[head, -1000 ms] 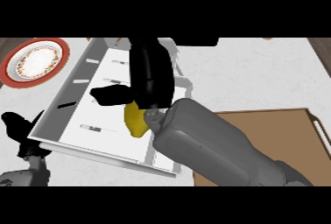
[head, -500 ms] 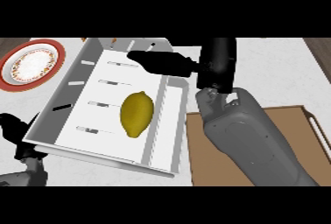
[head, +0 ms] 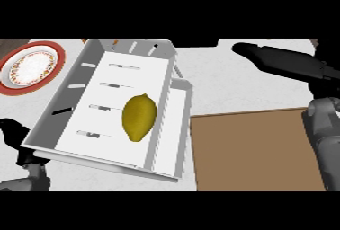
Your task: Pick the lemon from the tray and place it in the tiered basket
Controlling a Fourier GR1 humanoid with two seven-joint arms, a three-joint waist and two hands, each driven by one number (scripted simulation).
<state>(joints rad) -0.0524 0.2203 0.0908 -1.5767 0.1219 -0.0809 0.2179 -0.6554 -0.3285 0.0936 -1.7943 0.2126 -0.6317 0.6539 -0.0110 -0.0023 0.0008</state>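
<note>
The yellow lemon (head: 139,117) lies on the floor of the white tiered basket (head: 79,85), near its right wall, with nothing touching it. My right hand (head: 282,62) hovers at the upper right, well clear of the basket, open, fingers stretched toward the left and holding nothing. Its grey forearm (head: 324,134) runs down the right edge. The brown tray (head: 256,148) lies flat to the right of the basket, its surface bare. My left hand (head: 16,131) rests open at the lower left, just outside the basket's near corner.
A red-rimmed plate (head: 30,65) with a pale centre sits at the upper left, beside the basket's far end. Pale counter (head: 225,85) shows between the basket and my right hand. The basket's lower tier sticks out toward the tray.
My right hand let go of the lemon inside the basket and drew back up and to the right. The lemon stayed in the basket. The left hand has not moved.
</note>
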